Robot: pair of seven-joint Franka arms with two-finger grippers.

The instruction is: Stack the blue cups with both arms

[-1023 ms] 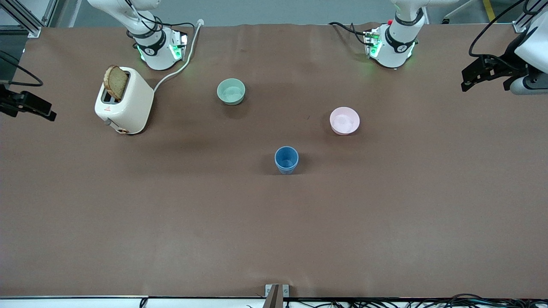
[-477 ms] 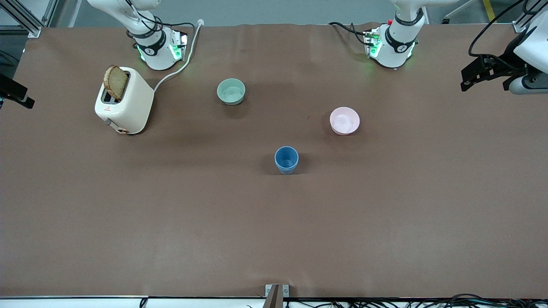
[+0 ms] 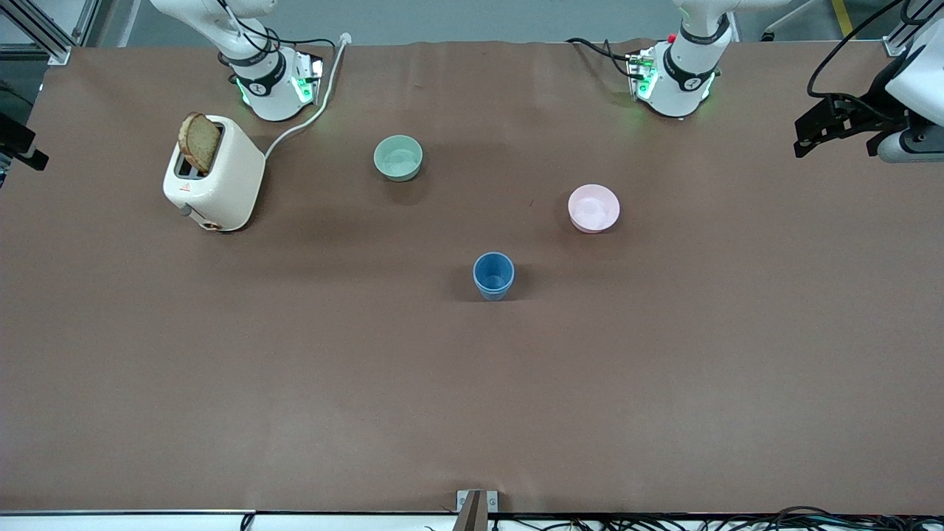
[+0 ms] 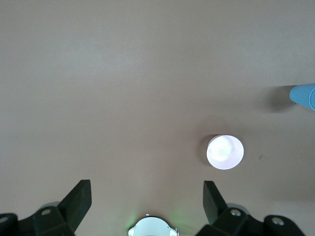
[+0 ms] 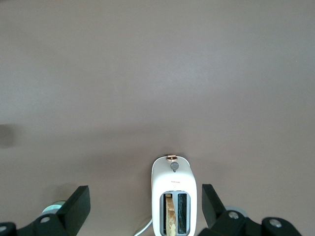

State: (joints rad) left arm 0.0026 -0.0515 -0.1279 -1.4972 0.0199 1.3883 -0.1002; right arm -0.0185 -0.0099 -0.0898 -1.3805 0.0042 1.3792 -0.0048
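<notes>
One blue cup shape [image 3: 493, 275] stands upright mid-table, nearer the front camera than both bowls; I cannot tell whether a second cup sits nested in it. It shows at the edge of the left wrist view [image 4: 304, 96]. My left gripper [image 3: 807, 136] hangs open and empty high over the left arm's end of the table; its jaws stand wide apart in the left wrist view [image 4: 146, 197]. My right gripper [image 3: 21, 146] is at the right arm's end, mostly out of the front view, open and empty over the toaster's area in the right wrist view [image 5: 142, 201].
A pink bowl [image 3: 594, 208] stands toward the left arm's end, also in the left wrist view [image 4: 225, 152]. A pale green bowl [image 3: 398, 157] stands near the arm bases. A cream toaster [image 3: 215, 175] with a bread slice [image 3: 199, 141] stands toward the right arm's end, with its cord [image 3: 310, 118].
My right gripper has drawn away toward the right arm's end and mostly left the front view. The left gripper, cup and bowls have not moved.
</notes>
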